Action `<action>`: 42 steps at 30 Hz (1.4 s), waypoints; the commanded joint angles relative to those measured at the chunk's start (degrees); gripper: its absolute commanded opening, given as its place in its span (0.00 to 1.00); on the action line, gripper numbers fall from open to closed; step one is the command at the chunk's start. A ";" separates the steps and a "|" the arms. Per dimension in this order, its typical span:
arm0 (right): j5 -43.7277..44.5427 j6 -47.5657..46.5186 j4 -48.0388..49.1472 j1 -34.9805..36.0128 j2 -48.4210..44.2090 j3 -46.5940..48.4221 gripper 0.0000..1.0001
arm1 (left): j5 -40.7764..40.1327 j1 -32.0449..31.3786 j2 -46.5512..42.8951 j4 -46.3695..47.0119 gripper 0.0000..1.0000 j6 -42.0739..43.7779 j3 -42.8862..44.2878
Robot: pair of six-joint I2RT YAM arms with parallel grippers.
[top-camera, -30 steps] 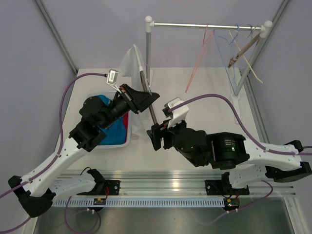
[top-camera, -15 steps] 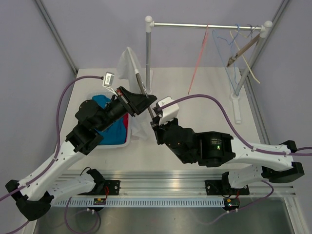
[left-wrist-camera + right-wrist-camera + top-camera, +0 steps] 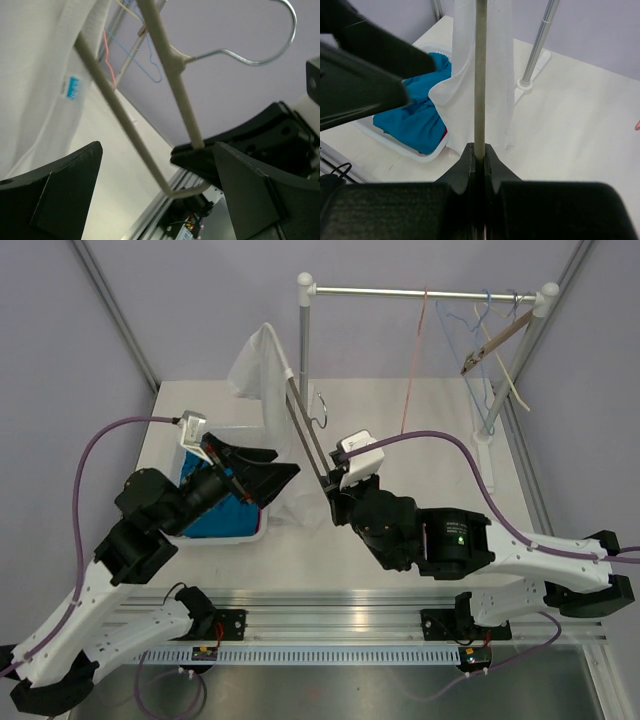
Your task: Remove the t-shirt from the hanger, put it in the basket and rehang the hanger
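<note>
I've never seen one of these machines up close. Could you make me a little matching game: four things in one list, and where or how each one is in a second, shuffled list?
Things
1. white t-shirt
2. hanger
3. blue cloth
4. left gripper

Place or state
A. lying in the white bin
B. clamped by its lower end in the right gripper
C. wide open, holding nothing
D. draped from the raised end of the hanger, trailing down to the table

Right pairs: 1-D, 2-B, 3-A, 4-C
</note>
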 commanded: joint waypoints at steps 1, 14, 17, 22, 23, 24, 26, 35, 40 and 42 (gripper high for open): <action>1.86 -3.37 7.70 -0.69 -5.04 -0.58 0.00 | -3.17 -0.11 -4.52 -6.65 0.99 6.73 0.80; -9.48 -3.55 8.24 -0.69 -11.56 -1.02 0.00 | -8.10 -0.20 10.91 -8.00 0.99 12.97 5.00; -12.38 -3.03 8.42 -0.69 -11.64 -1.11 0.00 | -8.80 -0.29 14.27 -6.68 0.99 14.82 7.73; -18.00 -1.89 9.12 -0.77 -13.84 -1.46 0.00 | -15.65 -0.29 20.51 -4.85 0.99 19.30 13.44; -18.53 -1.62 9.29 -0.69 -14.45 -1.98 0.00 | -16.36 -0.29 20.61 -3.70 0.97 19.91 13.45; -19.23 -1.10 9.21 -0.77 -15.59 -2.25 0.00 | -17.50 -0.29 20.69 -2.64 0.87 21.31 13.37; -18.98 -0.57 8.51 -0.68 -17.17 -3.30 0.00 | -19.43 -0.20 19.64 -0.27 0.24 22.20 13.28; -16.42 3.64 1.14 -0.77 -25.26 -7.17 0.00 | -27.08 2.26 13.13 1.06 0.00 24.84 15.81; -25.99 11.99 -8.35 -0.69 -25.71 -10.24 0.00 | -22.36 13.31 17.78 0.18 0.00 21.69 22.49; -30.56 15.77 -13.52 -0.68 -26.06 -11.65 0.00 | -16.93 20.61 22.00 -1.13 0.00 17.12 28.09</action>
